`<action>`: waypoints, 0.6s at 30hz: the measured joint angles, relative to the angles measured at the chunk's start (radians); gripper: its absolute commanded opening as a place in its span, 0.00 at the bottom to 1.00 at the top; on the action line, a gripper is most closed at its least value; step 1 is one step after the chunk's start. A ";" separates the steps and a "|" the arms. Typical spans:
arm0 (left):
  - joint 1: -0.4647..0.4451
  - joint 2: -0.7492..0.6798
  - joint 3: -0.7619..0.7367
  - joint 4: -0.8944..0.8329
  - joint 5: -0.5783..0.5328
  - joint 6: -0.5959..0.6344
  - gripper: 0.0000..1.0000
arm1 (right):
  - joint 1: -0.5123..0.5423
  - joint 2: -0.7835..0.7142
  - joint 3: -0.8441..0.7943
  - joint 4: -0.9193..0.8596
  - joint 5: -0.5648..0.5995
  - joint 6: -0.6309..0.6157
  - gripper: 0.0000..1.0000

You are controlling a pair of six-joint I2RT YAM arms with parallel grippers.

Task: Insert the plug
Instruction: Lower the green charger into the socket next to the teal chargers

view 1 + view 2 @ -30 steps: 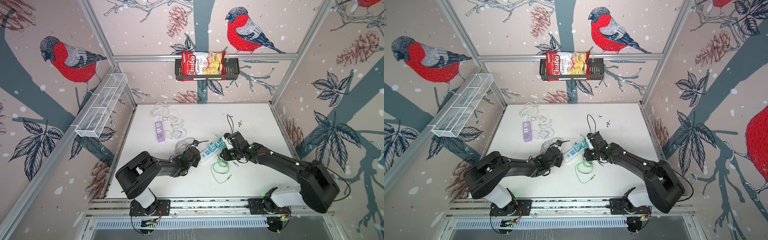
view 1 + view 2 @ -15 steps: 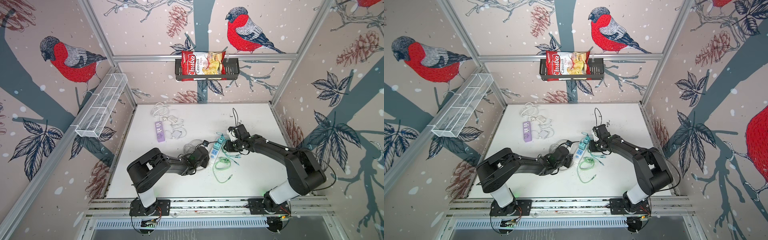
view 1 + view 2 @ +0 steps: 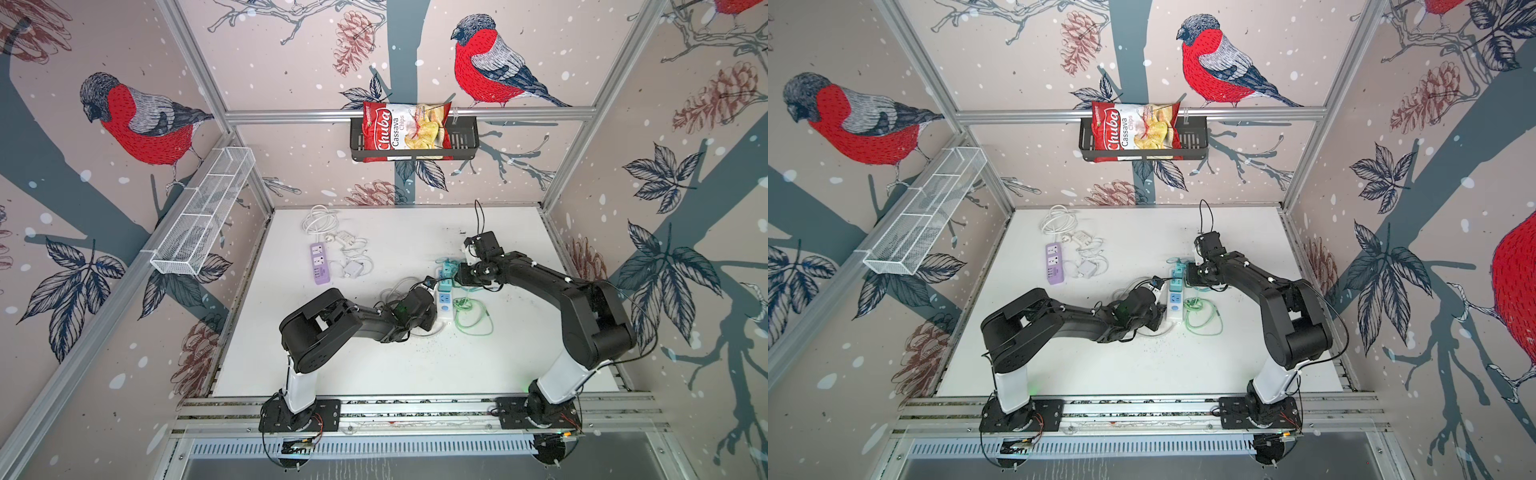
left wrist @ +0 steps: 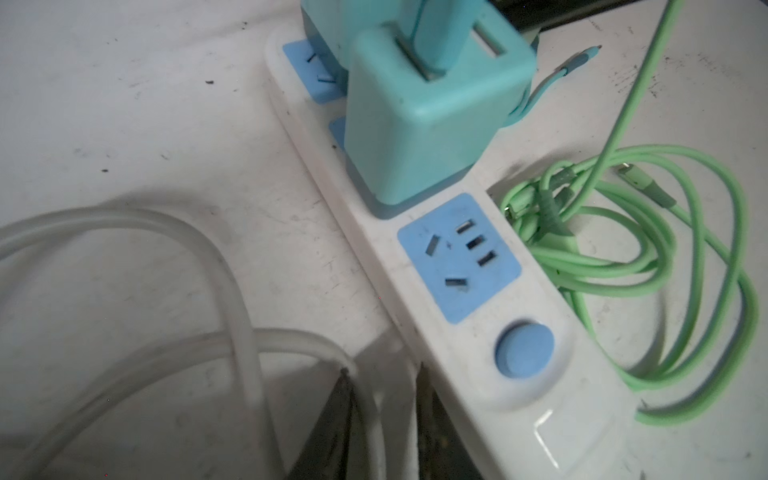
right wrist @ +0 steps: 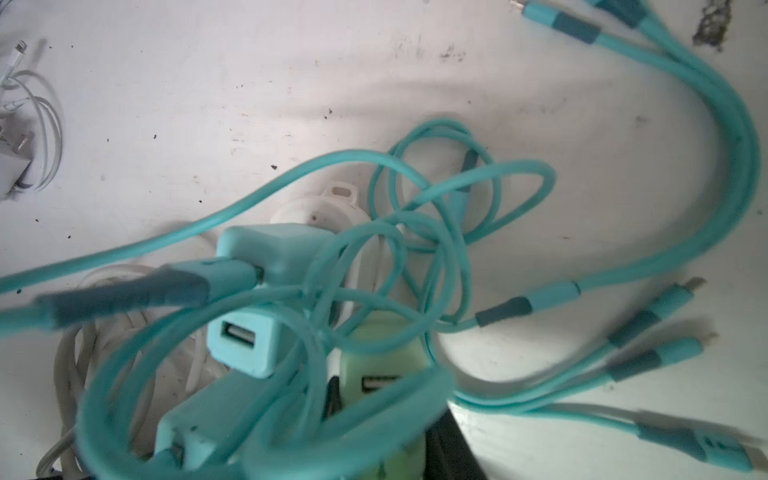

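Here we are over the white tabletop (image 3: 395, 353), and both arms meet at the long white power strip with blue sockets (image 3: 444, 300). The right gripper (image 3: 458, 277) is clenched on the task's piece, the pale green cube-shaped charger plug (image 5: 382, 365). In the right wrist view the plug sits between the dark fingers, USB port facing us, pressed close beside the turquoise cube chargers (image 4: 428, 124) that stand on the strip. Whether its prongs are in a socket, we cannot tell, because turquoise cables loop right across it.

Down at the strip's near end, the left gripper (image 4: 382, 370) is clamped too, with the thick white cord (image 4: 291, 338) running between its fingers, just beside the strip's edge. From that wrist camera we see one free blue socket (image 4: 457, 257) between a turquoise charger and the round blue button (image 4: 524, 349). A light green cable (image 4: 540, 208) lies coiled on the table against the strip's other side, with one strand rising towards the right arm.
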State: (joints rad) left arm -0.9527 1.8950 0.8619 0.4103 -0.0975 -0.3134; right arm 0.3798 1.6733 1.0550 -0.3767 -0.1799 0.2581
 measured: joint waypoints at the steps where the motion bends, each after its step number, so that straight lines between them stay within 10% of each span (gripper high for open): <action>1: 0.000 -0.001 0.000 0.000 0.005 0.000 0.28 | 0.000 -0.023 -0.015 -0.003 0.004 0.000 0.08; 18: -0.003 -0.157 -0.073 -0.035 0.006 0.032 0.28 | 0.000 -0.336 -0.182 -0.134 0.166 0.115 0.10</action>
State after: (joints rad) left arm -0.9558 1.7378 0.7891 0.3748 -0.0914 -0.2810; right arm 0.3798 1.3373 0.8734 -0.5102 -0.0135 0.3733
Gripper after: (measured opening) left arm 0.278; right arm 0.275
